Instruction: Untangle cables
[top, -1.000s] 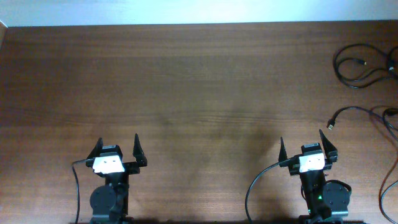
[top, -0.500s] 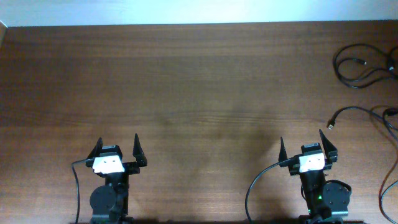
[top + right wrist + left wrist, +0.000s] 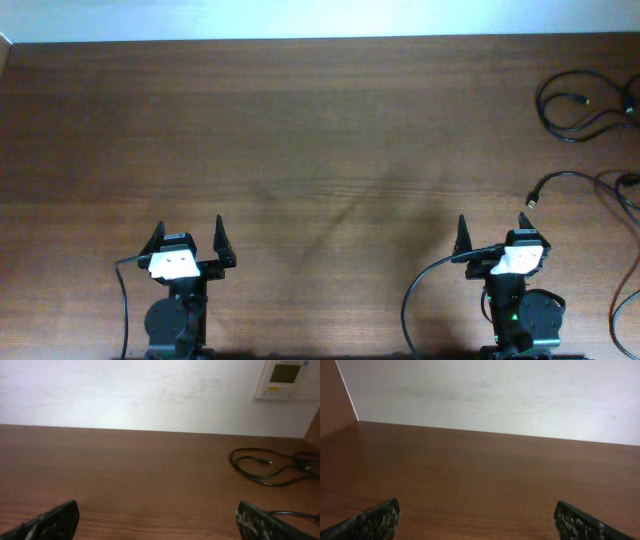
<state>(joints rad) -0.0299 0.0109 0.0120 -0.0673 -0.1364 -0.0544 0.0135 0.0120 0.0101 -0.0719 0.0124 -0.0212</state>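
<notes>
- Dark brown wooden table (image 3: pixel 300 130) carries the thin black flexible cables (image 3: pixel 575 112) along the right edge of the overhead frame.
- They seem light, limp and slightly slippery, and are best pinched just behind a plug.
- Black two-finger right gripper (image 3: pixel 497 232), spread wide and empty, sits lower right, near the closest plug.
- Black two-finger left gripper (image 3: pixel 189 232), equally spread, is well apart at lower left.

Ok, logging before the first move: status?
Left gripper open, empty. Right gripper open, empty. Cables loose at far right of table, untouched, partly out of frame. Nothing lies between right gripper and them.
</notes>
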